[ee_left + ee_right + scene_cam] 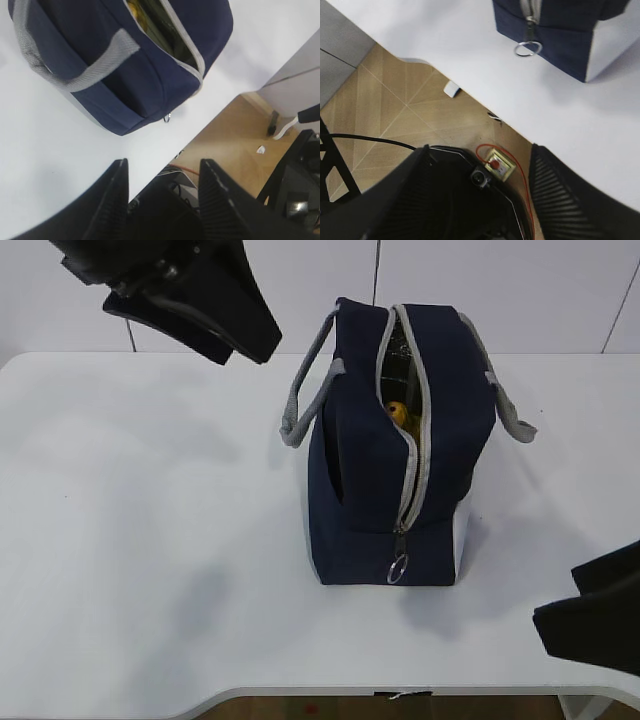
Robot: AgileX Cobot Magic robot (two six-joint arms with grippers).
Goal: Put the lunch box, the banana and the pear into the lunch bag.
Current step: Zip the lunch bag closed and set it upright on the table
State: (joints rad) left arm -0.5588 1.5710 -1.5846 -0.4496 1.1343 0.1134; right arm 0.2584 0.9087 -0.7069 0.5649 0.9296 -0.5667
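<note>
The navy lunch bag (370,470) stands upright mid-table with its top zipper open. A yellow fruit (398,412) shows inside; I cannot tell if it is the banana or the pear. In the left wrist view the bag (125,75) shows a yellow piece (135,10) and a dull green surface (162,30), perhaps the lunch box lid. My left gripper (250,340) hangs high at the back left, open and empty (163,165). My right gripper (590,610) is at the front right edge, open and empty (480,150).
The zipper's ring pull (398,568) hangs at the bag's near end and also shows in the right wrist view (528,48). Grey strap handles (305,390) stick out on both sides. The white table (150,540) ends at the front, with wooden floor (395,100) beyond.
</note>
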